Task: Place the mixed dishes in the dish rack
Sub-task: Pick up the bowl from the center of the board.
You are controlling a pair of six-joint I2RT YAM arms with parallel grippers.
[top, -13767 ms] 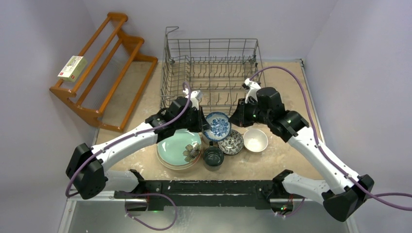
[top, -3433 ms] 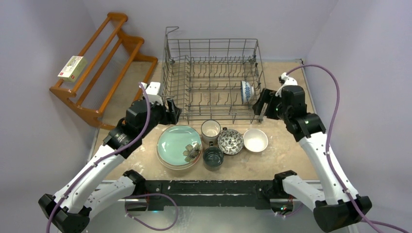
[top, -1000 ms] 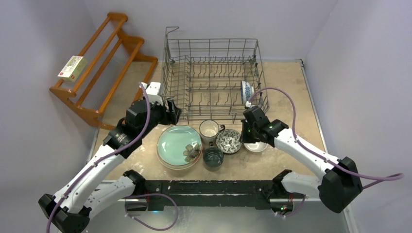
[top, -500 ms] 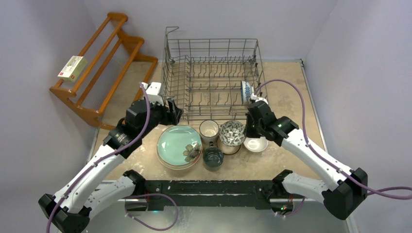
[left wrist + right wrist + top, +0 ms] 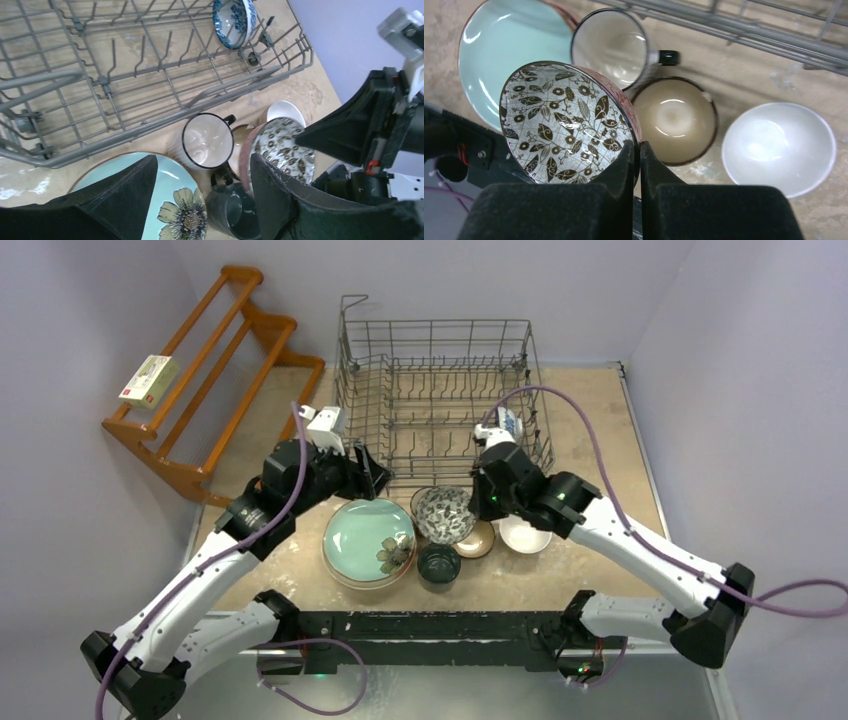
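**One rim pinch, and crockery beneath it**

The rack (image 5: 435, 400) looks like the biggest snag. Its near wall stands tall, and the patterned bowl (image 5: 566, 122) has to clear that wire before it can settle among the tines. A knock on the top rail could twist the bowl loose.

The grip is thin. The right gripper (image 5: 637, 147) is closed hard on the bowl's rim alone, and the bowl hangs tilted just in front of the rack's near wall. If it slips, it falls onto ceramics. The plate (image 5: 368, 540) lies in front of the rack's near left corner. The beige bowl (image 5: 674, 120) and white mug (image 5: 611, 42) sit right under the held bowl. The white bowl (image 5: 779, 147) is off toward the rack's right side, and the teal mug (image 5: 438, 562) is the farthest piece from the rack.

The left gripper (image 5: 202, 170) hangs at the rack's near left corner, jaws wide and holding nothing. It is close enough to the lifted bowl that the two arms could meet if both go for the rack.

The blue bowl (image 5: 233, 15) already stands on edge at the rack's right side, so a careless drop there could chip two pieces. The right arm's cable (image 5: 560, 400) loops over that same corner and might snag a tine.

The table (image 5: 590, 420) is mottled tan with a shiny, stone-like look, and I would expect it to be hard on anything that falls. Lilac walls (image 5: 720, 390) close in behind and beside the rack. To the rack's left a wooden shelf (image 5: 210, 380) leans at the wall with a small box (image 5: 148, 379) on it.
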